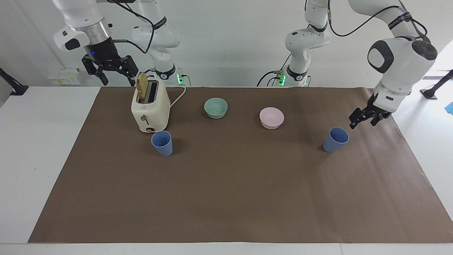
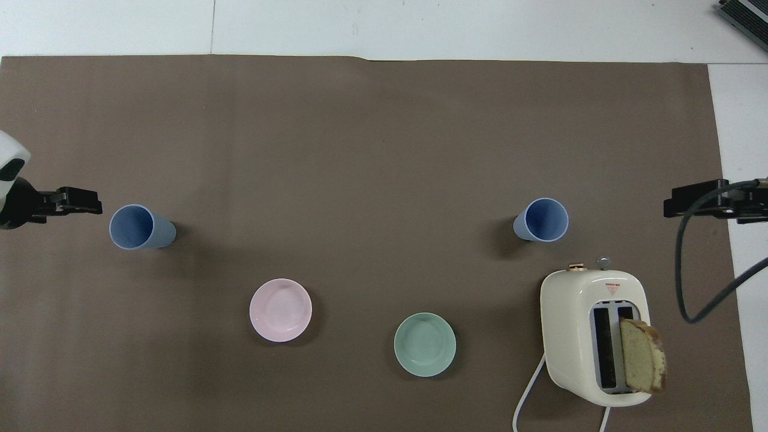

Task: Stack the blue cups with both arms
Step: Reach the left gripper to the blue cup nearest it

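Brown mat (image 1: pixel 226 198) spread over white table (image 1: pixel 39 148), nearly edge to edge.

Cream toaster (image 1: pixel 150 108) at the right arm's end of the mat, one slice of bread (image 1: pixel 142 86) standing up out of a slot, white cord (image 1: pixel 178 95) trailing toward the robots. Small red triangular label on toaster top seen from overhead; wording too small to read.

Green bowl (image 1: pixel 216 107) and pink bowl (image 1: pixel 271 118) side by side mid-mat, apart, both upright.

Two blue cups, upright, well apart. One blue cup (image 1: pixel 162 143) just beside the toaster, farther from the robots than it. Other blue cup (image 1: pixel 335 140) toward the left arm's end, farther from the robots than the pink bowl.

Left gripper (image 1: pixel 361 120) coming down, still well above the mat, just beside that second cup, not touching; jaws spread wide, nothing held. Same gripper at the overhead view's edge (image 2: pixel 75 201), higher than the cup rim.

Right gripper (image 1: pixel 118 76) raised above the table edge beside the toaster; jaws spread wide, nothing held; arm waiting.
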Tool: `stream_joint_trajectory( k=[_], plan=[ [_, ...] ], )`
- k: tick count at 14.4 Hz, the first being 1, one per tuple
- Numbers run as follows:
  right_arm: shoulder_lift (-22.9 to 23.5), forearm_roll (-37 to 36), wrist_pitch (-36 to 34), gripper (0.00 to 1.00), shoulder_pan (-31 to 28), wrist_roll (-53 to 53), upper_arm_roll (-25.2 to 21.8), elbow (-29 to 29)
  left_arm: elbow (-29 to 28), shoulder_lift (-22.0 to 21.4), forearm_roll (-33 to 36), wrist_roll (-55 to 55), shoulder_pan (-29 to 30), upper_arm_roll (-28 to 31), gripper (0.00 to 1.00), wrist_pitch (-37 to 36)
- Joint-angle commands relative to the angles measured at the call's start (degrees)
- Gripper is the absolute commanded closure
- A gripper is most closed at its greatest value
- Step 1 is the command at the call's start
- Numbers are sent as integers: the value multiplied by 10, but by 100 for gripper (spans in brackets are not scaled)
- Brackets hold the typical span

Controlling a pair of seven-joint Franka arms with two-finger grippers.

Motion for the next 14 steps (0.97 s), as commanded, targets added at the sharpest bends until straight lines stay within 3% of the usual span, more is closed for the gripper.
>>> stream_joint_trajectory(
  k=[1,3,8,9,11,12,14],
  plan=[
    [-10,13,7,0,-7,-11,2,-12,-70,-11,-9,5,5,-4,0,61],
    [-10,13,7,0,-7,-11,2,-12,-110,-9,-9,5,1,-4,0,102],
    [-10,13,7,0,-7,-11,2,-12,-117,8,-10,-3,-1,-4,0,114],
    [-10,13,7,0,-7,-11,2,-12,-117,8,-10,-4,-2,-4,18,113],
    [-10,13,7,0,-7,-11,2,-12,-117,9,-10,-1,-1,-4,89,113],
    [-10,13,7,0,-7,-11,2,-12,-114,10,-10,-1,-2,-4,100,113],
    [-10,13,7,0,-7,-11,2,-12,-109,12,-24,-1,-2,-4,100,113]
  ],
)
